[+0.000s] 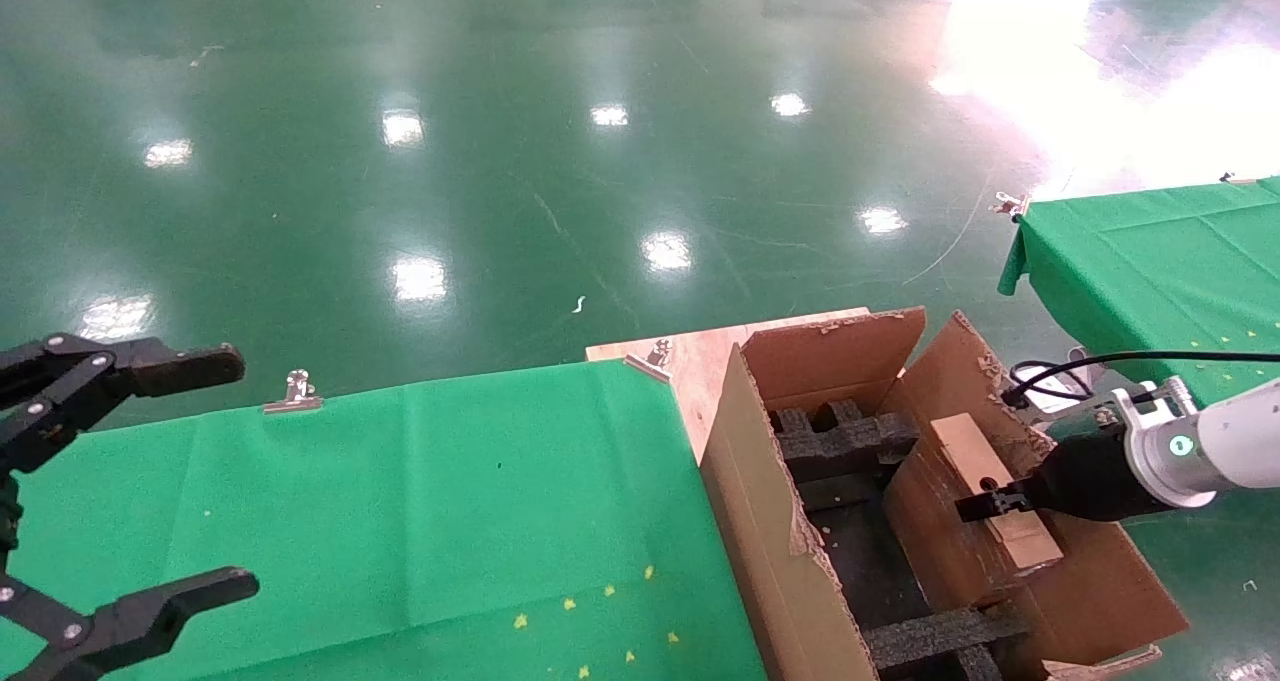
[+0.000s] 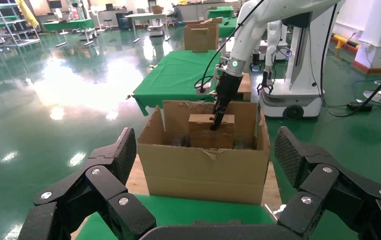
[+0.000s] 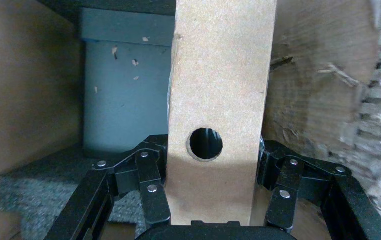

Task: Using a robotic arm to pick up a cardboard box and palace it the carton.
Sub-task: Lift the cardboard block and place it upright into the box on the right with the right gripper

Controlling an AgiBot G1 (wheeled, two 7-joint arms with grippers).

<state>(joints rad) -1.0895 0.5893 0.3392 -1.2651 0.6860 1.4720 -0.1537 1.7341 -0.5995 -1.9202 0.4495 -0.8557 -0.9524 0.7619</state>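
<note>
While my right gripper is clamping the cardboard box by its two broad faces, the robotic arm is reaching in from the right over the carton. The box is being lowered tilted into the carton's right side, hole-side up, between the far-right flap and black foam dividers. At near left, I am holding my left gripper spread wide above the green-clothed table.
</note>
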